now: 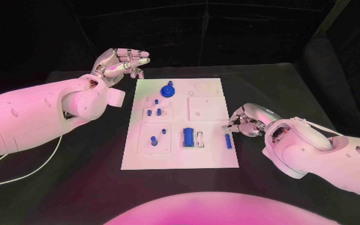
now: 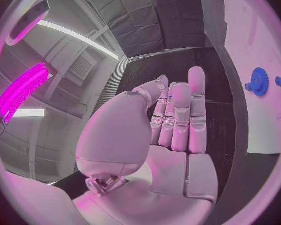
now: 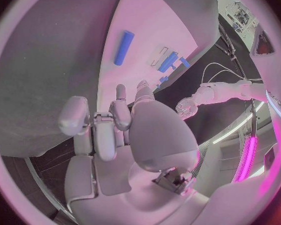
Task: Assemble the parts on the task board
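The right hand (image 1: 245,120) is held raised above the right edge of the white board (image 1: 214,158), its fingers curled loosely inward with nothing between them; from the right wrist view it holds no part, and its fingertips (image 3: 120,92) reach toward the board's edge. Just nearer than those fingertips, on the near right corner of the board, lies a slim blue rod (image 1: 227,141), its long axis running near to far, roughly along the board's right edge. That rod is the closest part to either hand, and it sits below and slightly nearer than the right hand, so a pick there would probably call for a short reach down and toward the near side.

Further left on the board lie a larger blue block (image 1: 188,137), also lying near to far, then a small blue peg (image 1: 154,140). Towards the far end stands a blue gear (image 1: 167,90).

The left hand (image 1: 120,63) is raised off the counter (image 1: 90,183) beyond the board's far left corner, its fingers straight and close together, palm empty. It is nearer the gear than anything else, yet well apart from the rod, so the right hand seems better placed for the rod.
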Available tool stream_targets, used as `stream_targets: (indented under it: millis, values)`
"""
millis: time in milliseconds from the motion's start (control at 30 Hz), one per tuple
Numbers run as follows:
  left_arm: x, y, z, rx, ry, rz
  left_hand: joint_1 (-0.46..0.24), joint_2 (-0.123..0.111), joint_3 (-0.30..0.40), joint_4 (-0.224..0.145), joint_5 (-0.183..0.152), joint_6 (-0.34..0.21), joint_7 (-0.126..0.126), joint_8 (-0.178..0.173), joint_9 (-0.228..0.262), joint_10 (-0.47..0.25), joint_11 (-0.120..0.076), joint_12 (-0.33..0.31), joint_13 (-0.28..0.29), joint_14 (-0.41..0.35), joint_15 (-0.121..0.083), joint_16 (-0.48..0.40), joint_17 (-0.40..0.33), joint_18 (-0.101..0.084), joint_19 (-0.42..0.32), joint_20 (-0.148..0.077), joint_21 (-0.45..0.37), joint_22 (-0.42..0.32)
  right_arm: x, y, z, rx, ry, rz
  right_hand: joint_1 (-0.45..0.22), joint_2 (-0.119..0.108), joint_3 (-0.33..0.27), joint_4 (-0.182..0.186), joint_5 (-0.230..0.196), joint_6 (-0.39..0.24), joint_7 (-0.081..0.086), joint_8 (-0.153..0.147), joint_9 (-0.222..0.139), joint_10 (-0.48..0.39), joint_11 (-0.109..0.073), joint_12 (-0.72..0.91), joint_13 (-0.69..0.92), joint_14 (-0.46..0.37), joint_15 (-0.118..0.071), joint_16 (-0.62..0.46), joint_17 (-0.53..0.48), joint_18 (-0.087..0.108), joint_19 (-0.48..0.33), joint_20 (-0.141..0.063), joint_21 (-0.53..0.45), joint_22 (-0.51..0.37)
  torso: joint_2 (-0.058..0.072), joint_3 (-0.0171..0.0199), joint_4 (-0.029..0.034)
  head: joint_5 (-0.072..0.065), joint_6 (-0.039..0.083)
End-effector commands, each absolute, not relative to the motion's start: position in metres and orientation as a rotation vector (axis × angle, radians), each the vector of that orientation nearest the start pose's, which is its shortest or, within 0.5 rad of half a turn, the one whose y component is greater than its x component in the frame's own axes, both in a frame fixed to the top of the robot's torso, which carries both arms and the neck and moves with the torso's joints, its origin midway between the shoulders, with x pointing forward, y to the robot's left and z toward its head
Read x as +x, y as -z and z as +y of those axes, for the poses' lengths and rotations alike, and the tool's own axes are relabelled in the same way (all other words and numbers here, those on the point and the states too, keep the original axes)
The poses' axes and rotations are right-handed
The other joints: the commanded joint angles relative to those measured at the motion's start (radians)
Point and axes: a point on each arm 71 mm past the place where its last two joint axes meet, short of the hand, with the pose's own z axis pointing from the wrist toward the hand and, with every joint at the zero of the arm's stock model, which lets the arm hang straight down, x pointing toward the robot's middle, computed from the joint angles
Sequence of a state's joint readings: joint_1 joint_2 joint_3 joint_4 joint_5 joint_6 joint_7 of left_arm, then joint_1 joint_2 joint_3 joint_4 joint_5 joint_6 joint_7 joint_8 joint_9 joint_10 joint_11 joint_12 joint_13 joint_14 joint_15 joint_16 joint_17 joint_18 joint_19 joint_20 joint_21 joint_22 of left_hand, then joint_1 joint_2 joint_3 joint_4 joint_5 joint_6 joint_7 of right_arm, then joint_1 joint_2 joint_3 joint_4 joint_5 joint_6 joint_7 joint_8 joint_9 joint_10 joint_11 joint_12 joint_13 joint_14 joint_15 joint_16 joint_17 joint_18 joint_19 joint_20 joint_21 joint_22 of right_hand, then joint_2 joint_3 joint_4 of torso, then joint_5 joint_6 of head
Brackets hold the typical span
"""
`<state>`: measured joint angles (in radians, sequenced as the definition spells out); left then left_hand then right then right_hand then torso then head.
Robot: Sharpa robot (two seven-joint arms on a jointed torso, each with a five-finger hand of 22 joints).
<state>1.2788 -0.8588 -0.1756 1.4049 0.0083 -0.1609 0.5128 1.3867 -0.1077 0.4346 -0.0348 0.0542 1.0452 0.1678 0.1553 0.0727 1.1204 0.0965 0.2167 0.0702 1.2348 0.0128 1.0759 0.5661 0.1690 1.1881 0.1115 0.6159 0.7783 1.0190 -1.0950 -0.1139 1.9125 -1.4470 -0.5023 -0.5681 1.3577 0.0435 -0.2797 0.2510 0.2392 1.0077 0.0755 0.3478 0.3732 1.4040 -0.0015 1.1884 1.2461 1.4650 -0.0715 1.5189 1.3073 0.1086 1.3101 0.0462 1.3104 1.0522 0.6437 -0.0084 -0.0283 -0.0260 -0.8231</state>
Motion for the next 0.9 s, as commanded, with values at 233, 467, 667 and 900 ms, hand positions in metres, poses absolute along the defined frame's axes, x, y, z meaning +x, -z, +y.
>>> stream_targets:
  millis: [233,467,667,900]
  values:
    - [0.504,0.186,0.248,-1.011,1.589,1.405,-0.002,0.008,0.001,-0.004,0.004,0.0,0.005,0.001,-0.002,-0.001,0.004,-0.002,0.001,-0.003,0.001,-0.007,-0.001,0.015,0.003,0.002,-0.004,-0.001,0.362,0.259,-0.236,0.197,-0.294,1.986,-0.05,-0.026,-0.029,0.035,-0.057,0.019,-0.003,-0.014,-0.002,0.007,-0.002,-0.015,-0.005,0.082,0.005,-0.003,0.149,-0.007,-0.005,0.0,-0.001,-0.008,0.0,0.0007,0.001,-0.002,-0.001]
    - [0.504,0.187,0.249,-1.012,1.586,1.406,-0.002,0.008,0.001,-0.004,0.004,0.0,0.005,0.001,-0.002,-0.001,0.004,-0.002,0.001,-0.003,0.001,-0.007,-0.001,0.015,0.003,0.002,-0.004,-0.001,0.359,0.263,-0.234,0.161,-0.273,2.011,-0.036,-0.031,-0.025,0.03,-0.065,0.03,-0.006,-0.013,0.0,0.009,-0.004,-0.011,-0.001,0.082,0.004,-0.003,0.149,-0.007,-0.005,-0.001,-0.002,-0.008,0.0,-0.0011,0.0,-0.002,-0.002]
    - [0.504,0.187,0.25,-1.013,1.584,1.407,-0.002,0.008,0.001,-0.004,0.004,0.0,0.005,0.001,-0.002,-0.001,0.004,-0.002,0.001,-0.003,0.001,-0.007,-0.001,0.015,0.003,0.002,-0.004,-0.001,0.358,0.265,-0.232,0.135,-0.262,2.027,-0.029,-0.033,-0.023,0.028,-0.065,0.035,-0.007,-0.012,0.001,0.011,-0.005,-0.009,0.001,0.082,0.003,-0.003,0.15,-0.007,-0.005,-0.001,-0.002,-0.007,0.0,-0.001,0.0009,-0.005,-0.002]
    - [0.505,0.188,0.251,-1.015,1.574,1.405,-0.003,0.008,0.0,-0.004,0.004,-0.001,0.005,0.0,-0.002,-0.001,0.004,-0.002,0.001,-0.003,0.001,-0.007,-0.001,0.014,0.003,0.002,-0.004,-0.002,0.357,0.267,-0.224,0.096,-0.263,2.051,0.005,-0.039,-0.015,0.011,-0.059,0.043,-0.009,-0.013,0.004,0.013,-0.008,-0.007,0.004,0.082,0.0,-0.003,0.151,-0.007,-0.004,-0.004,-0.002,-0.006,0.0,-0.0012,0.0021,-0.003,-0.002]
